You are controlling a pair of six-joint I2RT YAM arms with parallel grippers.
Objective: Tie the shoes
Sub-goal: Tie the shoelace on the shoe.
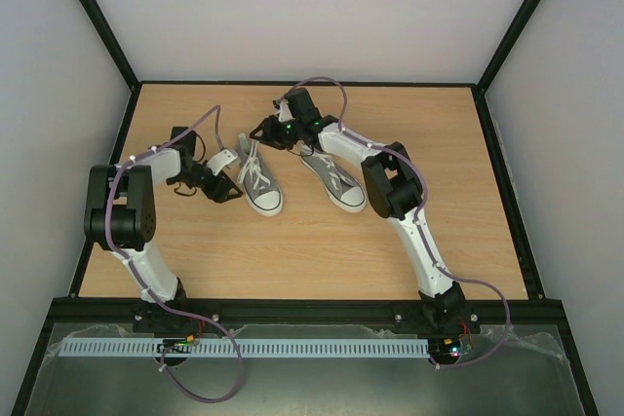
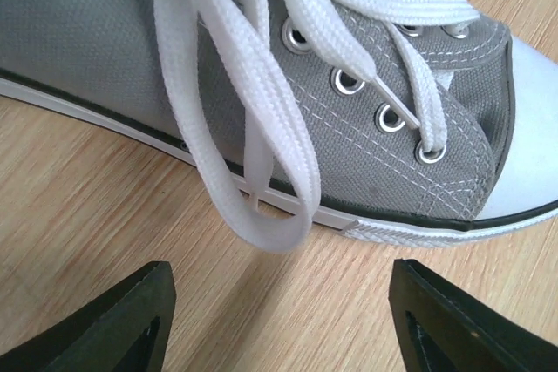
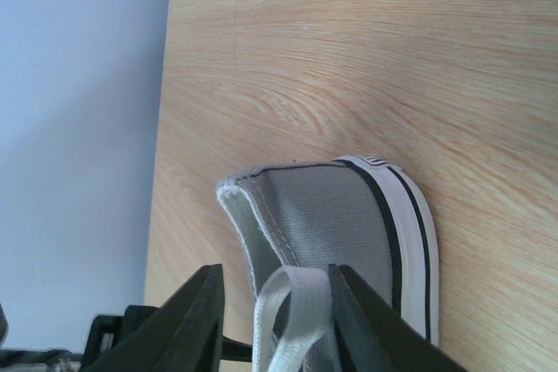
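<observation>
Shoe (image 1: pixel 261 182) untied, whole knot left to do. Left gripper (image 2: pixel 281 283) wide open, empty, lace loop (image 2: pixel 277 215) just ahead. Right gripper (image 3: pixel 277 283) straddles lace (image 3: pixel 296 298); can't tell if clamped.

Overhead plus wrist close-ups of shoes (image 1: pixel 261 185)

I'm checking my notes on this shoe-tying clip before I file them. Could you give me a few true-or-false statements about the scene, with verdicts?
1. The left gripper is open and empty. True.
2. A white lace sits between the right gripper's fingers. True.
3. The shoes are stacked one on the other. False: they stand side by side on the table.
4. The shoes are black all over. False: they are grey with white toe caps.
</observation>
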